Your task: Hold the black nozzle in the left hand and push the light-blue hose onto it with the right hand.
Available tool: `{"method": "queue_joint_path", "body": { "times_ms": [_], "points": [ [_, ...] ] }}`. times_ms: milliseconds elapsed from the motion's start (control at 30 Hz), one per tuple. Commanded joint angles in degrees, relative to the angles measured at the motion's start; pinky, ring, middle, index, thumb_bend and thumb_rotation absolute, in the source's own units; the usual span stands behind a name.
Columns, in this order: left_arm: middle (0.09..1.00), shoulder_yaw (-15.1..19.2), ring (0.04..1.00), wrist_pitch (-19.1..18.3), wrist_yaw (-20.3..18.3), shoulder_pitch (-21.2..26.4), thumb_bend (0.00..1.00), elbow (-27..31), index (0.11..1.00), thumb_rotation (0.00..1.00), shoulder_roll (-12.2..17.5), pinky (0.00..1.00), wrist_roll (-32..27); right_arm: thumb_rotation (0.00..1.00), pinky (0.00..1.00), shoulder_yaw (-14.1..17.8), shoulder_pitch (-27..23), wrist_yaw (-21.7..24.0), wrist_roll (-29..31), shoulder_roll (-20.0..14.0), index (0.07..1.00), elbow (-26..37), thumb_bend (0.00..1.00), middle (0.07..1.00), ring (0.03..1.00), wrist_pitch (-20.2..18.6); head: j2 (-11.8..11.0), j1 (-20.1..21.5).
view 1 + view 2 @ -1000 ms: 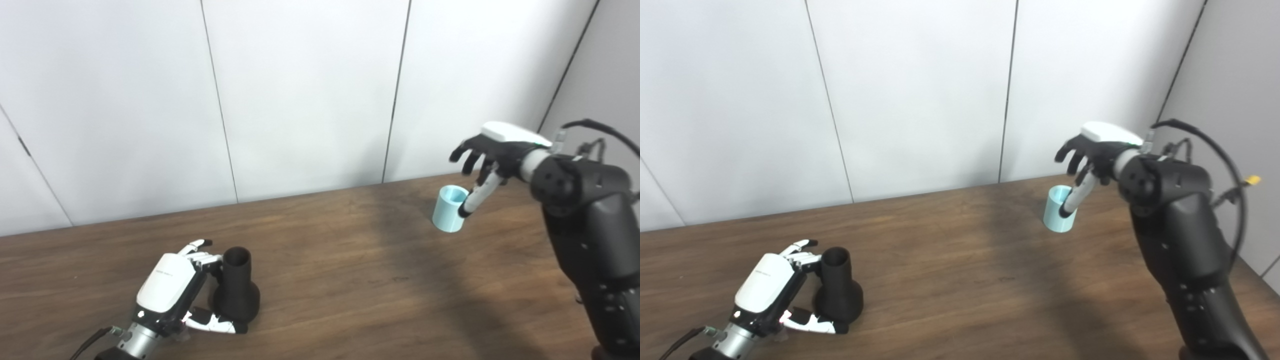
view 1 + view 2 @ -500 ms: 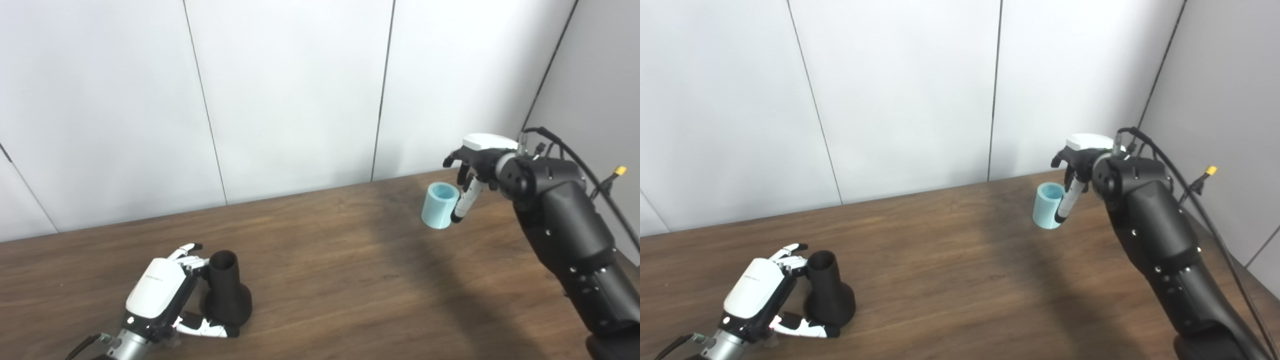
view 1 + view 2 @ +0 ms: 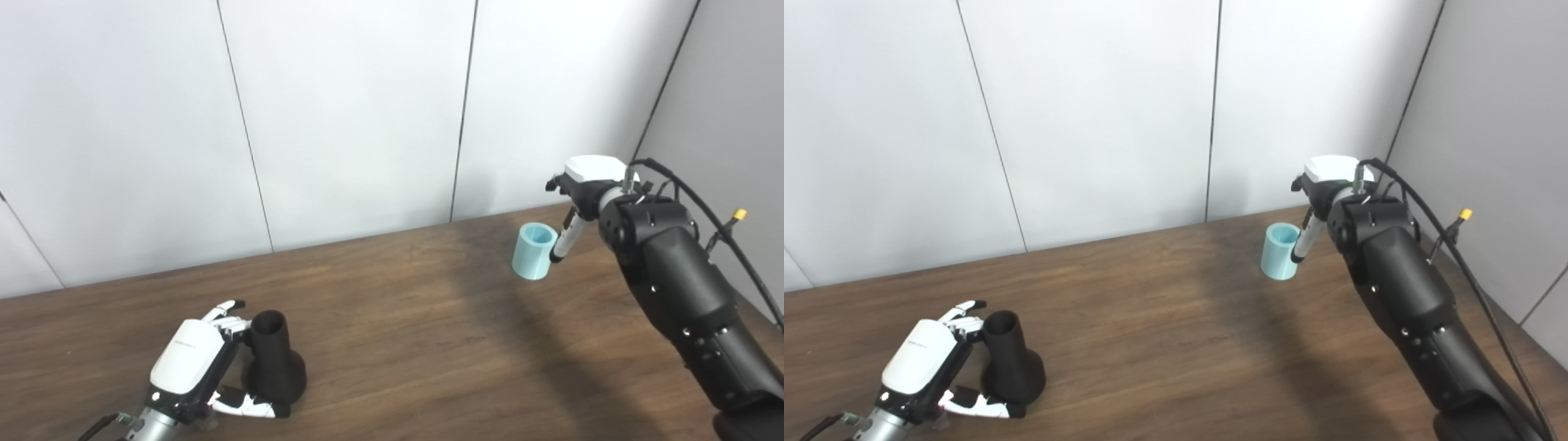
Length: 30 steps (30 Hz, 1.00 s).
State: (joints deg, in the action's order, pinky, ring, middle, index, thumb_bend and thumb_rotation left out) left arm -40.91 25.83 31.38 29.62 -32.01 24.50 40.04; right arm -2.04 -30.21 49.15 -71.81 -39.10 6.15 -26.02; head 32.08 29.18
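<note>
The black nozzle (image 3: 274, 366) stands upright on the wooden table (image 3: 404, 331) at the front left, wide base down. My left hand (image 3: 191, 362) is wrapped around it: fingers behind the narrow neck, thumb lying along the front of the base. The light-blue hose (image 3: 533, 252), a short open tube, stands upright at the far right of the table. My right hand (image 3: 580, 187) hovers above and to the right of it. Its thumb points down along the hose's right side, close to or touching the wall. The other fingers stay above the rim, mostly hidden behind the palm.
A white panelled wall (image 3: 343, 110) runs just behind the table's back edge. A grey wall (image 3: 735, 104) closes the right side. My black right forearm (image 3: 680, 300) crosses the table's right end, with a cable looping beside it.
The camera has shifted, so the whole scene slid left. My right hand has turned over and come down nearer the hose, its spread fingers now tucked from sight. The left hand and nozzle keep their pose.
</note>
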Motion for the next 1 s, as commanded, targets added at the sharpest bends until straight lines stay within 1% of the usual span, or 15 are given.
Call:
{"method": "queue_joint_path", "body": {
  "times_ms": [0,100,233,300,333,367,467,533,633,700,767,833,867,933,967],
  "points": [
    [0.448,-3.9,0.532,1.1,1.5,-8.6,0.52,-5.9,0.512,0.00,-3.7,0.86,-2.0,0.28,0.32,0.0,-3.1,-4.3,-1.5,-2.4,0.847,-0.8,1.00,0.865,0.594,0.7,0.0,0.1],
    [0.445,-4.0,0.533,1.1,1.5,-8.7,0.52,-5.8,0.513,0.00,-3.6,0.87,-2.2,0.27,0.28,-0.1,-3.3,-6.9,0.6,-2.2,0.826,-3.3,1.00,0.783,0.518,1.0,-0.1,0.1],
    [0.447,-3.9,0.533,1.1,1.6,-8.8,0.52,-5.7,0.512,0.00,-3.6,0.86,-2.0,0.27,0.26,-0.8,-3.6,-8.8,2.1,-2.4,0.822,-6.0,1.00,0.766,0.471,1.6,0.0,-0.1],
    [0.450,-3.9,0.536,1.1,1.5,-8.8,0.52,-5.6,0.511,0.00,-3.6,0.86,-2.1,0.27,0.28,-1.3,-3.7,-9.9,3.0,-2.6,0.814,-7.8,1.00,0.707,0.496,2.5,0.1,-0.2],
    [0.449,-3.9,0.536,1.1,1.5,-8.9,0.52,-5.5,0.511,0.00,-3.6,0.86,-2.2,0.26,0.30,-1.5,-3.8,-10.7,3.5,-2.5,0.811,-8.8,1.00,0.703,0.534,2.8,0.1,-0.2],
    [0.447,-3.9,0.536,1.1,1.3,-8.9,0.52,-5.3,0.512,0.00,-3.5,0.86,-2.3,0.26,0.34,-1.6,-3.8,-11.6,3.9,-2.3,0.806,-9.8,1.00,0.707,0.606,2.8,0.1,-0.2],
    [0.444,-3.8,0.537,1.1,0.8,-9.1,0.52,-5.0,0.514,0.00,-3.4,0.86,-2.5,0.26,0.39,-2.0,-4.0,-13.8,5.6,-2.1,0.808,-12.1,1.00,0.711,0.666,3.0,0.1,-0.3],
    [0.444,-3.6,0.539,1.1,0.5,-9.2,0.52,-4.8,0.514,0.00,-3.5,0.86,-2.5,0.25,0.39,-2.2,-4.1,-15.6,7.1,-2.2,0.809,-13.6,1.00,0.711,0.656,3.6,0.1,-0.4],
    [0.443,-3.2,0.539,1.1,0.2,-9.4,0.52,-4.6,0.514,0.00,-3.5,0.86,-2.3,0.24,0.41,-2.4,-4.6,-18.5,9.1,-2.1,0.796,-15.9,1.00,0.665,0.658,3.9,0.2,-0.5],
    [0.443,-3.2,0.536,1.1,0.3,-9.5,0.52,-4.4,0.514,0.00,-3.5,0.85,-2.2,0.21,0.39,-2.3,-5.0,-19.8,10.3,-1.8,0.791,-16.9,1.00,0.690,0.638,3.3,0.2,-0.5],
    [0.441,-3.3,0.534,1.1,0.4,-9.5,0.52,-4.3,0.515,0.00,-3.4,0.84,-2.2,0.21,0.37,-2.3,-5.4,-20.1,11.0,-1.5,0.796,-17.6,1.00,0.724,0.617,2.2,0.3,-0.5],
    [0.441,-3.3,0.533,1.1,0.2,-9.5,0.52,-4.2,0.515,0.00,-3.4,0.84,-2.3,0.21,0.38,-2.7,-5.7,-20.1,11.6,-1.5,0.803,-17.7,1.00,0.743,0.625,1.7,0.3,-0.5],
    [0.439,-3.3,0.532,1.1,0.1,-9.5,0.52,-4.2,0.516,0.00,-3.4,0.84,-2.3,0.21,0.39,-2.9,-5.7,-20.2,11.9,-1.7,0.803,-17.6,1.00,0.765,0.648,1.8,0.3,-0.5],
    [0.439,-3.3,0.532,1.1,0.2,-9.5,0.52,-4.2,0.515,0.00,-3.4,0.84,-2.3,0.21,0.39,-3.3,-5.9,-20.2,12.3,-1.8,0.806,-17.6,1.00,0.738,0.629,1.4,0.2,-0.6],
    [0.442,-3.3,0.531,1.1,0.3,-9.5,0.52,-4.3,0.514,0.00,-3.5,0.84,-2.2,0.21,0.36,-3.5,-6.0,-20.2,12.5,-1.9,0.814,-17.7,1.00,0.730,0.582,1.4,0.2,-0.6]
  ]
}}
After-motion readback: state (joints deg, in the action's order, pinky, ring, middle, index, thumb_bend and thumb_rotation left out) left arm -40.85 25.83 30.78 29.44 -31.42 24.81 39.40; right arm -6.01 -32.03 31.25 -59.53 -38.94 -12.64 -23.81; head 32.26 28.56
